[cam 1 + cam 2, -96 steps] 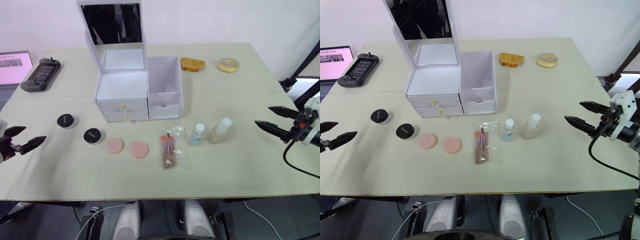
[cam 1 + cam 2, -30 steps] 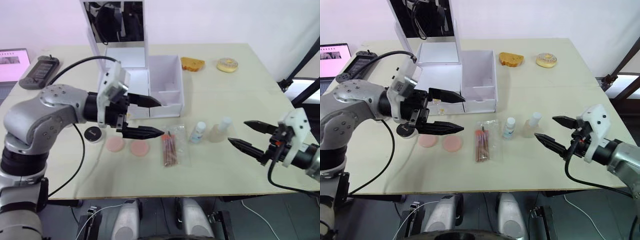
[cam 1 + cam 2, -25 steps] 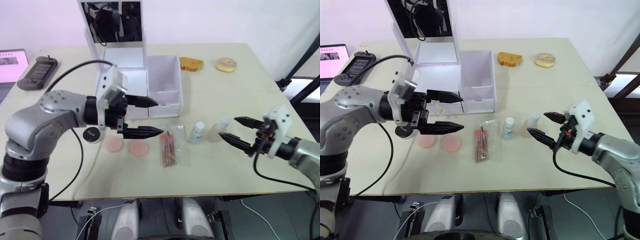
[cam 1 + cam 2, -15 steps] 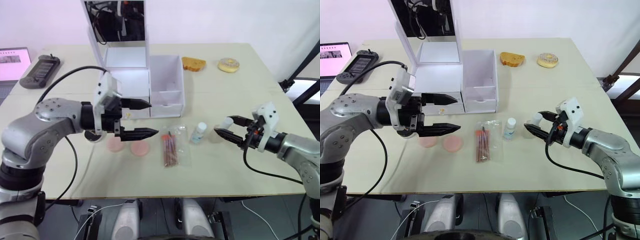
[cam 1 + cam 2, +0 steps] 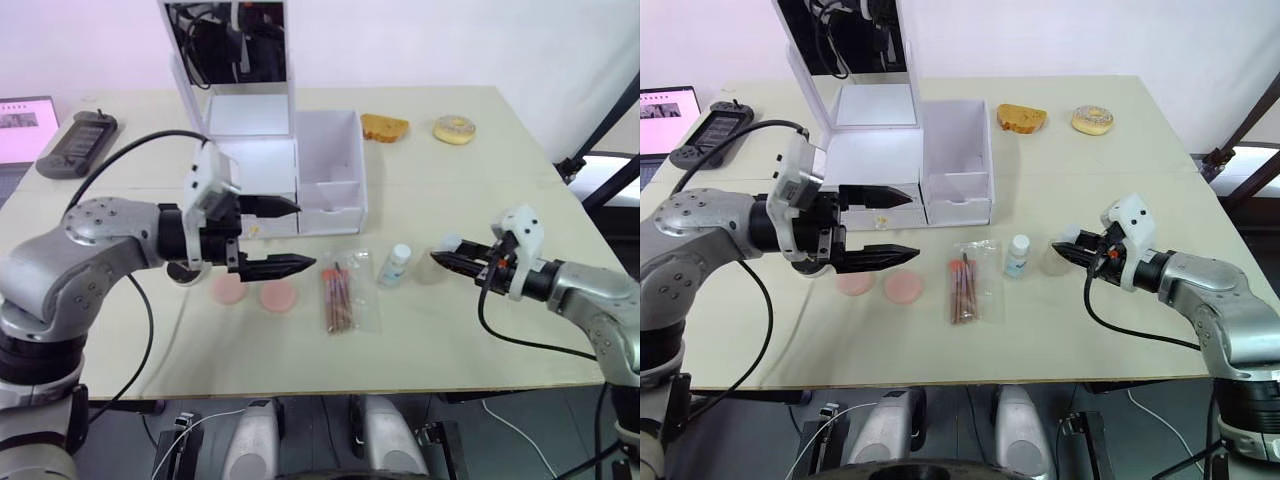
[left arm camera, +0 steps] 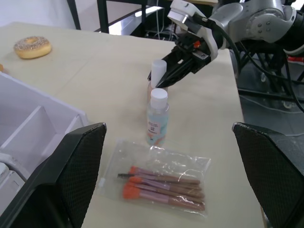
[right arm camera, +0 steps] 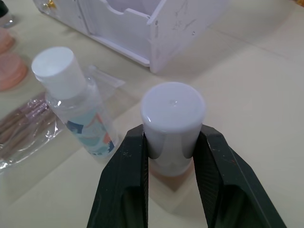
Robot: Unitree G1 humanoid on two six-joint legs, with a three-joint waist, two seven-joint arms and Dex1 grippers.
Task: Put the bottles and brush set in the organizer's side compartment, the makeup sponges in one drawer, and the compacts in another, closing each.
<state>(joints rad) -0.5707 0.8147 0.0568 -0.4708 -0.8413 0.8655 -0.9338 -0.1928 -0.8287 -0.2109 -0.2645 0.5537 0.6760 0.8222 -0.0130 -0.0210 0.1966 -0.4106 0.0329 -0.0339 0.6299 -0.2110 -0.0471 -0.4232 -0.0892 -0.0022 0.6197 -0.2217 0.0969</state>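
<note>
The right gripper (image 7: 168, 156) has its jaws clenched on the white-capped bottle (image 7: 172, 124) standing on the desk (image 5: 470, 160) beside the clear bottle (image 5: 398, 265), so lifting straight up should spare that neighbour, while the left gripper (image 5: 285, 236) hangs released.

Both arms reach inward over the surface (image 5: 480, 360)

The left pincer (image 5: 285, 236) is held level with its two black fingers spread wide — pointing toward the robot's right. The right pincer (image 5: 1072, 250) (forearm low, angled toward the robot's left) has its fingers pressed against a white-capped bottle (image 7: 172, 124) — one on each side.
</note>
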